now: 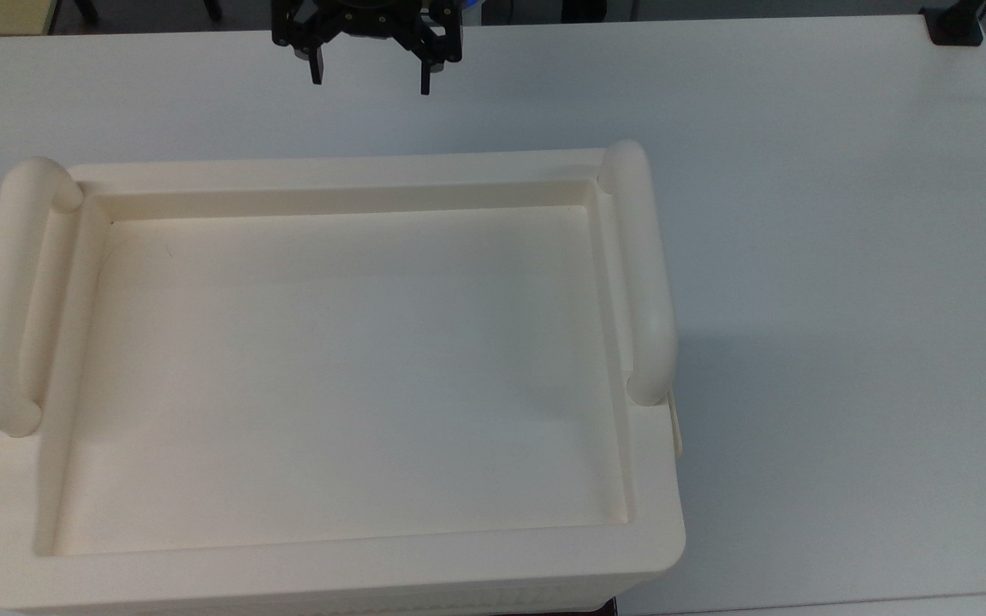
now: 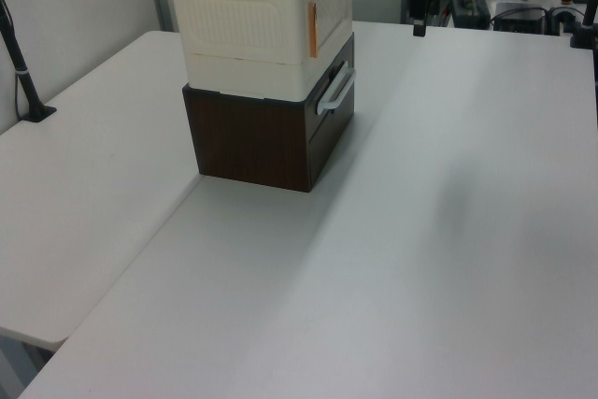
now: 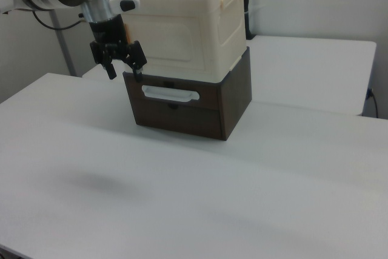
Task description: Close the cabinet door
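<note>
The cream cabinet [image 1: 347, 180] with its recessed top and two bar handles stands on a dark brown box. Its cabinet door [image 2: 332, 8] is the panel on the face above the drawer handle. It lies flat against the cabinet, with a brass-coloured strip along the corner edge. That same door face [image 3: 167, 40] also shows in the right view. My gripper [image 1: 371, 77] hangs open and holds nothing, beyond the cabinet's upper edge in the top view and apart from it. The right view has the gripper [image 3: 125, 72] by the door face's left corner, level with the cabinet's base.
The dark brown drawer box [image 2: 252, 142] carries a white handle [image 3: 170, 93]. A thin cream tab [image 1: 677, 423] juts from the cabinet's right side in the top view. White tabletop [image 2: 420, 231] spreads around. A black post [image 2: 23, 72] stands at the left view's left.
</note>
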Controlling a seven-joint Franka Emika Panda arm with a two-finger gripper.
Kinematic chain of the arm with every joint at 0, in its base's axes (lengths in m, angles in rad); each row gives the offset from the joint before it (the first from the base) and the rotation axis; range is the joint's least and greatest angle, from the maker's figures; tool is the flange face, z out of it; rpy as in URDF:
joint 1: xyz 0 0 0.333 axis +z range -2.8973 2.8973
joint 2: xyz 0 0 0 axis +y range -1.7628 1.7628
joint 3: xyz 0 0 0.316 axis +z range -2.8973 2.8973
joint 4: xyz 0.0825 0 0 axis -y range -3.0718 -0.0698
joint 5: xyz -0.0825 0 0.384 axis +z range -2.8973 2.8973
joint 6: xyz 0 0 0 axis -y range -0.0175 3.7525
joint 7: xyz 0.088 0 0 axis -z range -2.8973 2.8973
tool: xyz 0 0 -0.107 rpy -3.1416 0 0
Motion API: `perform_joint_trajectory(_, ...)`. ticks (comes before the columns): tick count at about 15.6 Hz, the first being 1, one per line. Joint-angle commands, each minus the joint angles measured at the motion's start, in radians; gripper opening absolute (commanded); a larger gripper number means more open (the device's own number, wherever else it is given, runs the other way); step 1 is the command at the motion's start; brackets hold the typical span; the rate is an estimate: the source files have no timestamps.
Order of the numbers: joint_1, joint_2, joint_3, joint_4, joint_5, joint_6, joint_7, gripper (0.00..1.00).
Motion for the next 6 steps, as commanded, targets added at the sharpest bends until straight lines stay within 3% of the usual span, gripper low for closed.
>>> perform_joint_trajectory(1,0.014,-0.034,-0.016,-0.045,-0.001,0.018,0.031,1.0)
perform_joint_trajectory(6,0.02,-0.027,-0.016,-0.045,-0.001,0.011,0.031,1.0)
